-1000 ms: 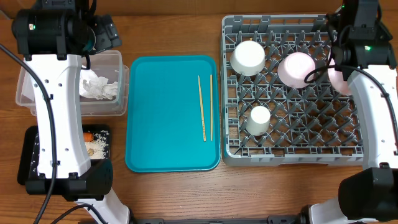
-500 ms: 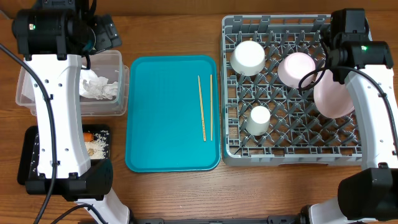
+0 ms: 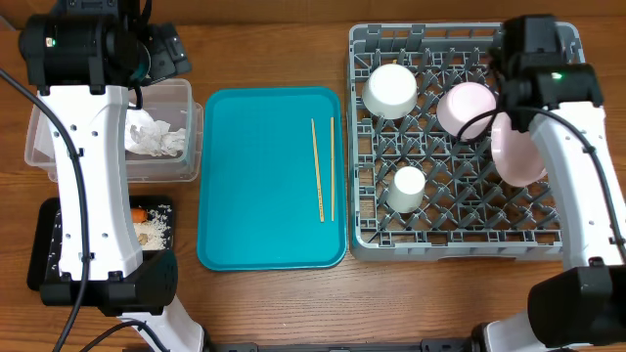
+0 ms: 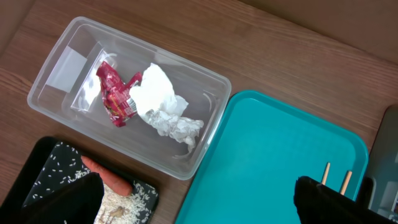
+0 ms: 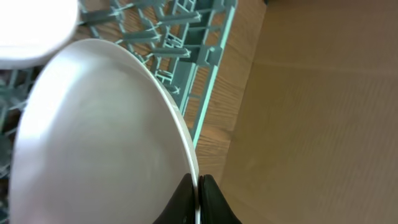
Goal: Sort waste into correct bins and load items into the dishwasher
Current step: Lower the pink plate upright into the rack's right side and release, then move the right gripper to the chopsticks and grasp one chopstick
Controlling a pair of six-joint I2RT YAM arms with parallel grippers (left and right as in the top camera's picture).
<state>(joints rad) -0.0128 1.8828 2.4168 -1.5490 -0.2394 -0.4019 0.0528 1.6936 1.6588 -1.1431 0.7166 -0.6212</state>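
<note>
Right wrist view: the right pincer (image 5: 199, 190) is pressed together on the thin rim of the pale pink round plate (image 5: 93, 130). The plate stands nearly on edge ahead of the fingertips, over the large grey plastic peg rack (image 5: 208, 74). So narrow a pinch could let the plate swing or slip. It might then strike the pale round bowl (image 5: 31, 25) just beyond it, or land across the pegs rather than between them. Where its lower edge sits among the pegs is out of frame.

Overhead view: the plate (image 3: 520, 152) hangs below the right wrist, over the rack's right side, just beside the bowl (image 3: 465, 106). The arm hides the fingers and part of the plate. The thin wooden chopsticks (image 3: 323, 168) lie well apart from this pincer on the teal rectangular serving tray (image 3: 245, 196). They are flat and slim, so they may roll out of a grip.

Left wrist view: the left pincer (image 4: 199, 199) is spread wide and empty. Ahead of it, the clear rectangular plastic tub (image 4: 56, 68) holds the red snack wrapper (image 4: 115, 93) and the crumpled white paper (image 4: 165, 115). By its left finger lies the small orange carrot (image 4: 109, 179), partly covered.
</note>
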